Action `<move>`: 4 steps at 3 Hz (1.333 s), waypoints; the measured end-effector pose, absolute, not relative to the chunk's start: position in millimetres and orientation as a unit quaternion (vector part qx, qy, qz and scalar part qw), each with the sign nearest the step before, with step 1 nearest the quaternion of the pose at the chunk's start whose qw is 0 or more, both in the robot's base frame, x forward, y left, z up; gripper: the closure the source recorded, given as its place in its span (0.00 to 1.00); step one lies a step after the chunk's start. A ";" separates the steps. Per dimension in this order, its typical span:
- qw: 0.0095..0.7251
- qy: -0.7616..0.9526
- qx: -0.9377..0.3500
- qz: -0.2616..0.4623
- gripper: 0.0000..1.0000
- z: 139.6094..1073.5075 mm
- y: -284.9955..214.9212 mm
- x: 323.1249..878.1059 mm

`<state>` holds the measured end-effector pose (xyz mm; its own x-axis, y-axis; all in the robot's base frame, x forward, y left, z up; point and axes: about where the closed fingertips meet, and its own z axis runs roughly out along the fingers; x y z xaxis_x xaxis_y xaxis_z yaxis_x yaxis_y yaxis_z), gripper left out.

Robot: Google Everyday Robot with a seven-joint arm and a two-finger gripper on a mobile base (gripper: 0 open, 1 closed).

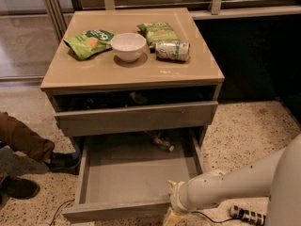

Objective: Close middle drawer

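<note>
Camera view: hand (172, 214) at middle drawer (134, 173)

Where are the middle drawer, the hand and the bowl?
middle drawer (134, 173), camera view, on its bare floor.
hand (171, 200), camera view, on its tip, at the drawer's front panel, lower right.
bowl (128, 45), camera view, on its white inside.

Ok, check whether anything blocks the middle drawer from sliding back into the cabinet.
Nothing visible blocks it. The middle drawer has a mostly bare floor; a small bottle-like object lies at its back, apparently inside it, so it should ride along. The gripper is at the front panel's right end.
</note>
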<state>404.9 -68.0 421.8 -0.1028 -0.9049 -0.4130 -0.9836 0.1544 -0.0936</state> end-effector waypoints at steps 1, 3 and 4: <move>0.191 0.735 -0.642 0.103 0.50 421.3 -67.9 405.0; 0.191 0.735 -0.642 0.103 1.00 421.2 -67.9 405.0; 0.191 0.738 -0.640 0.101 1.00 420.4 -69.9 406.2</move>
